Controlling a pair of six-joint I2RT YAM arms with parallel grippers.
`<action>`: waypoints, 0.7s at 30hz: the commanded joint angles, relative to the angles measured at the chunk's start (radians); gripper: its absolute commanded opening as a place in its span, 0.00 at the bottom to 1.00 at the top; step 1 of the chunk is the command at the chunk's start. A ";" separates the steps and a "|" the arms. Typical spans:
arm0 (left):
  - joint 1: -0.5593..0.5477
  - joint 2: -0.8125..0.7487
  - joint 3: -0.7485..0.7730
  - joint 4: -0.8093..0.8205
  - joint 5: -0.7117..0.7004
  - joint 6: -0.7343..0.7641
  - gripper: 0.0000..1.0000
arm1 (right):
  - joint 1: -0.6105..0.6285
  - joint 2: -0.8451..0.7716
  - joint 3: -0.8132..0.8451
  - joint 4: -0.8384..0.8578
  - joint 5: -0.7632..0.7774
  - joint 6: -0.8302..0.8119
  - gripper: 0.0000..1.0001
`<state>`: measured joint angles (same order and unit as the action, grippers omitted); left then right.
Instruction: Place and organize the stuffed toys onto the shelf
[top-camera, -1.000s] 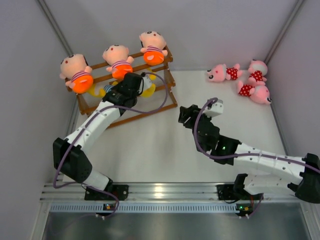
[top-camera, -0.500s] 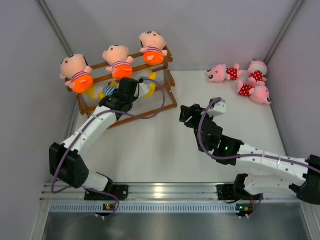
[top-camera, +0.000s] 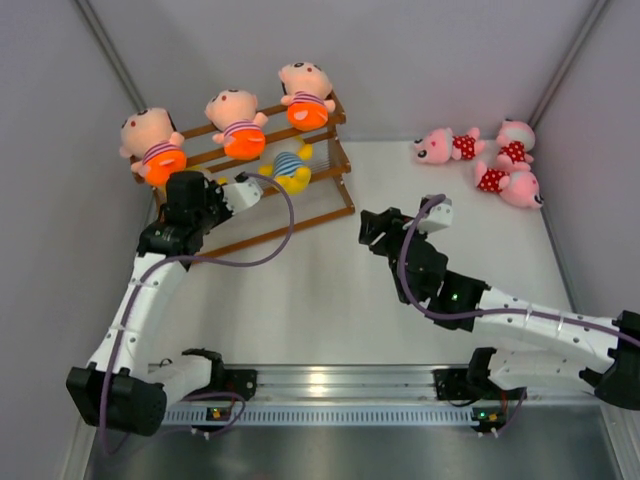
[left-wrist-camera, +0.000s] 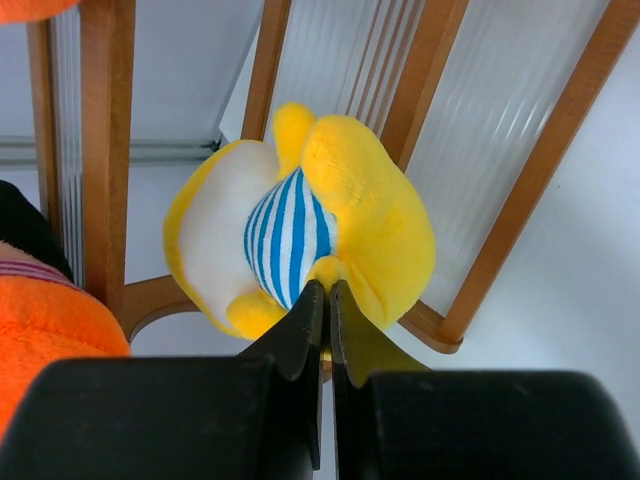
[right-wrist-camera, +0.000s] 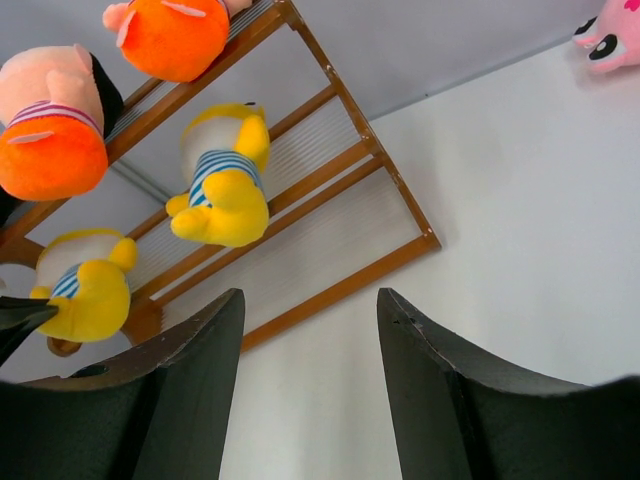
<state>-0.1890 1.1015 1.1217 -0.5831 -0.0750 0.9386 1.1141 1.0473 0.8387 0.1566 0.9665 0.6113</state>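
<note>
While the left end effector (left-wrist-camera: 325, 290) is clenched, tips against a fuzzy yellow doll (left-wrist-camera: 350, 210) in a blue-striped shirt on the slatted wooden shelf (left-wrist-camera: 100, 150) | right end effector (right-wrist-camera: 310, 295) released above the white desk (top-camera: 330, 310) | pink dolls (top-camera: 518, 187) lie far right.

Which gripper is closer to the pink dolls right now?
Right. The right gripper sits mid-table, left of the pink dolls. The left gripper is farther off at the shelf, beside a yellow doll.
</note>
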 joint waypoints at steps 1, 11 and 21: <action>0.077 0.012 0.029 0.029 0.199 0.100 0.00 | -0.007 -0.013 0.013 0.023 -0.015 0.008 0.56; 0.344 -0.071 -0.074 0.014 0.454 0.331 0.00 | -0.005 -0.047 -0.012 0.015 -0.009 0.013 0.56; 0.373 -0.068 -0.066 0.003 0.479 0.336 0.25 | -0.005 -0.043 -0.003 -0.009 -0.011 0.007 0.58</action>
<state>0.1757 1.0500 1.0519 -0.5865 0.3660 1.2591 1.1141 1.0229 0.8253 0.1501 0.9550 0.6205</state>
